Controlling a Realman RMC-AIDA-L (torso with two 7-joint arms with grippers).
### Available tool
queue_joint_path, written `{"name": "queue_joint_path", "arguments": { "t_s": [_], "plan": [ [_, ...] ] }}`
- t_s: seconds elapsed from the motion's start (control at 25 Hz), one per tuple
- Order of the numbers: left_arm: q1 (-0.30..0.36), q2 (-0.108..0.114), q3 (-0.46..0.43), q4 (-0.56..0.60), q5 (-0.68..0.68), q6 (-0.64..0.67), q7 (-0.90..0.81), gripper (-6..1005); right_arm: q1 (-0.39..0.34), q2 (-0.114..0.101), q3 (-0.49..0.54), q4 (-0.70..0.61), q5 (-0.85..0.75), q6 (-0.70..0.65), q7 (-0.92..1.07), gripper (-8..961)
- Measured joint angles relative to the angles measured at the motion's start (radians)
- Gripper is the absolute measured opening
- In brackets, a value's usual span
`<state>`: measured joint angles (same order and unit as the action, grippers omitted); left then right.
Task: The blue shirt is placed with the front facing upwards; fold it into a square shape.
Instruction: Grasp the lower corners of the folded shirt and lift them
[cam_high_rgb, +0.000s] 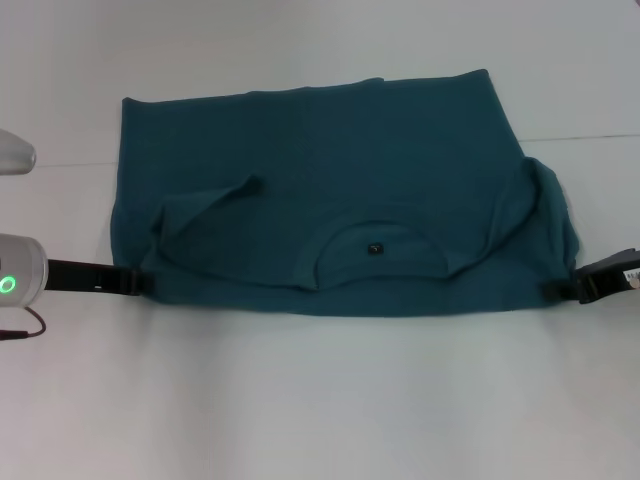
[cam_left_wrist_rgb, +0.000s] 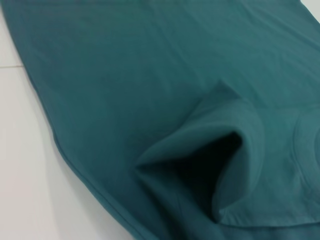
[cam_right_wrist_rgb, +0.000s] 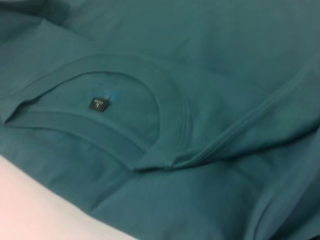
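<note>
While the blue shirt (cam_high_rgb: 330, 190) lies spread across the white worktop (cam_high_rgb: 320, 400), it is folded over on itself, so that the round collar (cam_high_rgb: 378, 245) and both short sleeves sit near the edge closest to the robot, and no lettering shows on the upper surface. From the head view, the left pincer (cam_high_rgb: 138, 281) reaches in low from the left and meets the shirt's near left corner, while the right pincer (cam_high_rgb: 556, 290) comes in from the right at the near right corner. Both dark fingertips touch the cloth edge, but whether they are clamped on it or simply beside it I cannot tell; how far apart the fingers stand is not visible either.

Only the head view gives the whole outline: a wide, roughly rectangular shape with the far edge straight and the right side bulging slightly by the sleeve (cam_high_rgb: 535, 205). The left wrist view shows none of that arm's fingers, but it does reveal the left sleeve (cam_left_wrist_rgb: 220, 165) standing open as a dark hollow pocket of fabric, with the shirt's hemmed edge running diagonally over the worktop. The right wrist view shows what is small from above: the ribbed collar band and a small dark tag (cam_right_wrist_rgb: 98, 104) inside the neck, with a fold ridge running away from the collar.
</note>
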<state>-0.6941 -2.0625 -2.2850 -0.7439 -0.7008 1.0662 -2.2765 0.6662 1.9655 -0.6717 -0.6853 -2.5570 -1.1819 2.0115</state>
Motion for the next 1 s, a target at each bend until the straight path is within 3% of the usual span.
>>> {"name": "queue_joint_path", "arguments": {
  "t_s": [0.44,0.76,1.0],
  "plan": [
    [0.014,0.013,-0.029,-0.009,-0.001,0.032,0.001,18,-0.032,-0.020,0.074,-0.104,0.007,-0.136,0.009,74],
    [0.021,0.027,-0.070,-0.014,-0.001,0.075,0.009,18,-0.034,-0.037,0.141,-0.105,0.009,-0.181,0.005,56],
    [0.017,0.030,-0.087,-0.072,-0.005,0.128,0.006,18,-0.032,-0.064,0.167,-0.107,0.063,-0.219,0.016,56]
  ]
}}
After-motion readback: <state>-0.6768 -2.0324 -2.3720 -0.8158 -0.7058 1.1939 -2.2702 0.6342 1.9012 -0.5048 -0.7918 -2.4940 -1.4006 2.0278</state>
